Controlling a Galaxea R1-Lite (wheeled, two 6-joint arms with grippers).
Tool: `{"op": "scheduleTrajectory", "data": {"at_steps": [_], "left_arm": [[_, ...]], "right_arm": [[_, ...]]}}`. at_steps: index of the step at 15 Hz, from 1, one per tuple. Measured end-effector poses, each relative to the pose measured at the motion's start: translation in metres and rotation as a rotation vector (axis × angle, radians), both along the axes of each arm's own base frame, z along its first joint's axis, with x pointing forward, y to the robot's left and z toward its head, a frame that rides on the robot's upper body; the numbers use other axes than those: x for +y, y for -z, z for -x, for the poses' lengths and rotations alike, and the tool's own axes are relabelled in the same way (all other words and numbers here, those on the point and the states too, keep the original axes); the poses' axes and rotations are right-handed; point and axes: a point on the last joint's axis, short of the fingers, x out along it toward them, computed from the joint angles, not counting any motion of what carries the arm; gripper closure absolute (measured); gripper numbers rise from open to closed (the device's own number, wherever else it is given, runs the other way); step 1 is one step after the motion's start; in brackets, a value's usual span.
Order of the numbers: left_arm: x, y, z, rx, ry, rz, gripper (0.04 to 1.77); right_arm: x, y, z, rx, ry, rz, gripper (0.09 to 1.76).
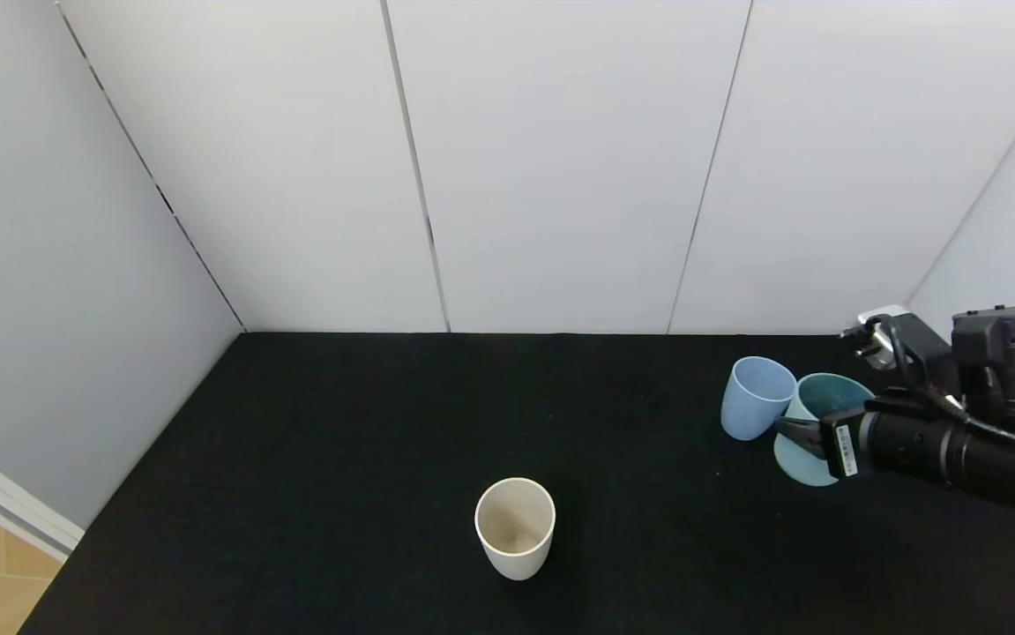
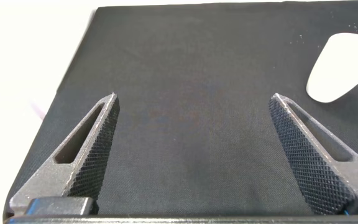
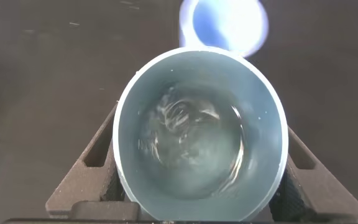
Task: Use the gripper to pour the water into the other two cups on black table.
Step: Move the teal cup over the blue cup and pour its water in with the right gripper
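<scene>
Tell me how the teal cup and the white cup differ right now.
The teal cup is held between the right gripper's fingers; the white cup stands free and upright. The teal cup holds water; the white cup looks empty. Both are handleless tumblers of like size.

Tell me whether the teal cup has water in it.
Yes: the right wrist view shows rippling clear water inside the teal cup, which the right hand grips, nearly upright.
</scene>
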Motion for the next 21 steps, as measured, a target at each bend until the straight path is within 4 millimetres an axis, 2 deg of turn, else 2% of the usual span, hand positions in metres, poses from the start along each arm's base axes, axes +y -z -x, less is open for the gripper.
{"op": "scheduleTrajectory", "data": {"at_steps": [4,6,11,21], "left_arm": [[0.0,0.0,0.0,0.0,0.0,0.0,0.09],[0.0,0.0,0.0,0.0,0.0,0.0,0.09],[0.0,0.0,0.0,0.0,0.0,0.0,0.09],[0.0,0.0,0.0,-0.001,0.0,0.0,0.09]], "right_arm": [[-0.02,-0.025,-0.003,-0.043,0.056,0.03,0.61],[-0.026,-0.029,-0.008,-0.052,0.051,0.06,0.61],[-0.029,-0.023,-0.022,-0.036,0.048,0.093,0.61],[-0.044,-0.005,-0.064,0.0,0.025,0.242,0.61]]}}
